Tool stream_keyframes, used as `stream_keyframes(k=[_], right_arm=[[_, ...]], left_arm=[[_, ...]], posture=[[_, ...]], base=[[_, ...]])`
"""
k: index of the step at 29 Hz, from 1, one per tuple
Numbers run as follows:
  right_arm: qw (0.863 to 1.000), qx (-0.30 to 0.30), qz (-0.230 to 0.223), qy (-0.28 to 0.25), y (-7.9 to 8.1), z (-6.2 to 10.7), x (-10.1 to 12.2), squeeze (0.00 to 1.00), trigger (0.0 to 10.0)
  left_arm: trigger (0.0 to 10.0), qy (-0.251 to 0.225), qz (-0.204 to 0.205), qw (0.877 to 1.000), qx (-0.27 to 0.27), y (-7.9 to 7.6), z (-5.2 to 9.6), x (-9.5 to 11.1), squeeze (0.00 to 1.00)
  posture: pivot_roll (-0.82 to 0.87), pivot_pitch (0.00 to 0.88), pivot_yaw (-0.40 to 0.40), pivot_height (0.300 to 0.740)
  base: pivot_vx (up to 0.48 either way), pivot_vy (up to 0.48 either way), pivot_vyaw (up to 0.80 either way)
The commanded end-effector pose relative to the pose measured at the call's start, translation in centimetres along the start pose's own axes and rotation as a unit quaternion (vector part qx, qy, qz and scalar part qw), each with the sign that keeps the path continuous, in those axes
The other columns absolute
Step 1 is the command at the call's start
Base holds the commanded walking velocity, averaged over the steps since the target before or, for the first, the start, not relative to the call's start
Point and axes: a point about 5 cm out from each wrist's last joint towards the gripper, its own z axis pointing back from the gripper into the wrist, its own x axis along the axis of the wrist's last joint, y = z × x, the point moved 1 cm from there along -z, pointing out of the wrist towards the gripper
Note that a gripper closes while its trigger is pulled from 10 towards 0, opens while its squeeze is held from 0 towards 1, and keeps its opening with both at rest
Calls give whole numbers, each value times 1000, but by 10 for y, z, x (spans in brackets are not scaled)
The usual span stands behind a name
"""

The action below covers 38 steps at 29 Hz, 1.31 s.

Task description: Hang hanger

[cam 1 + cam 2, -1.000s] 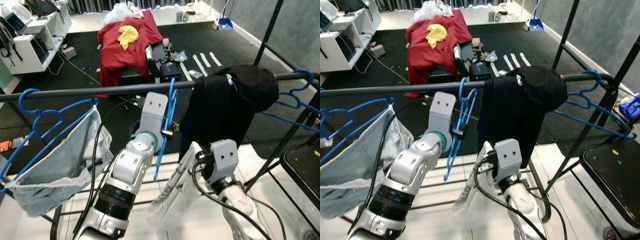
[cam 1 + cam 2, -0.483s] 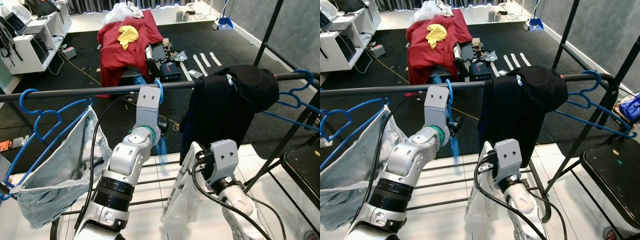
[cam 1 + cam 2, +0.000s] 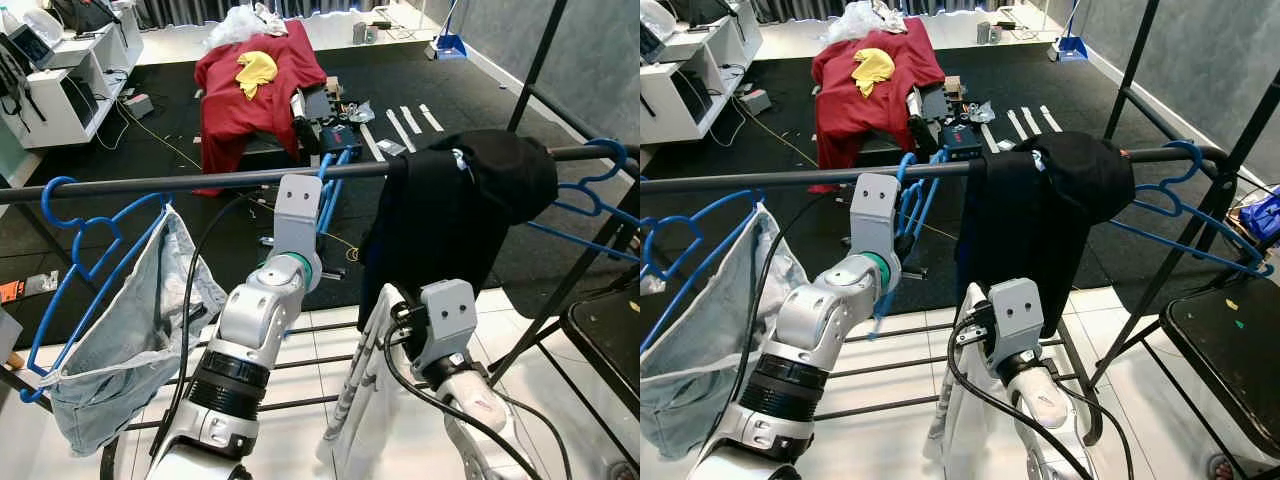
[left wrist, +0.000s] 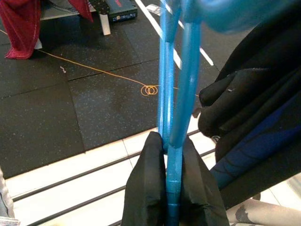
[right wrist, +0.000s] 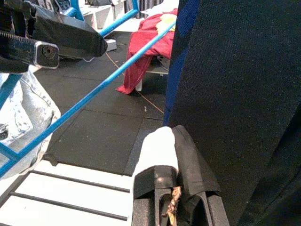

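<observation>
A blue plastic hanger (image 3: 331, 186) is up at the dark clothes rail (image 3: 180, 181), its hook at the bar just left of a black garment (image 3: 455, 215) draped over the rail. Whether the hook rests on the bar I cannot tell. My left gripper (image 4: 170, 141) is shut on the hanger's lower part, and the left arm (image 3: 262, 320) reaches up beneath the rail. My right gripper (image 5: 167, 141), lower and in front of the black garment, is shut on a white cloth (image 3: 358, 385) that hangs down from it.
A blue hanger carrying a pale denim garment (image 3: 125, 310) hangs at the rail's left end, and an empty blue hanger (image 3: 590, 195) at its right end. The rack's black uprights (image 3: 560, 290) stand to the right. A red-draped bench (image 3: 255, 85) and clutter lie beyond on the dark mat.
My left gripper has shifted the blue hanger slightly left along the rail and tilted it. The denim hanger has swung. The white cloth now hangs lower and straighter from my right gripper.
</observation>
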Motion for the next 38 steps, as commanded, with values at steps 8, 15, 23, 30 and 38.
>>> stream_keyframes(k=[8, 15, 23, 30, 38], right_arm=[[1000, -1, -4, -4, 2, 1, -1, 0, 10000], [1000, -4, -2, -3, 0, 3, -1, 0, 10000], [1000, 8, -1, -4, 2, 2, 0, 0, 10000], [999, 30, 17, -6, 2, 4, 4, 0, 10000], [985, 128, 110, 26, 0, 18, 5, 0, 10000]], left_arm=[[0, -40, 46, 997, -43, -4, 5, 17, 0], [10000, -61, -12, 993, -96, 18, 26, 17, 0], [10000, -34, -174, 979, -99, 50, 41, -19, 0], [10000, -46, -188, 971, -142, 57, 56, -21, 0], [10000, -56, -248, 939, -234, 61, 80, -36, 0]], posture=[[-217, 129, 126, 740], [-216, 132, 125, 740], [-200, 135, 117, 740], [-198, 136, 113, 740], [-208, 129, 115, 740]], base=[[0, 0, 0], [0, 0, 0], [0, 0, 0], [0, 0, 0], [0, 0, 0]])
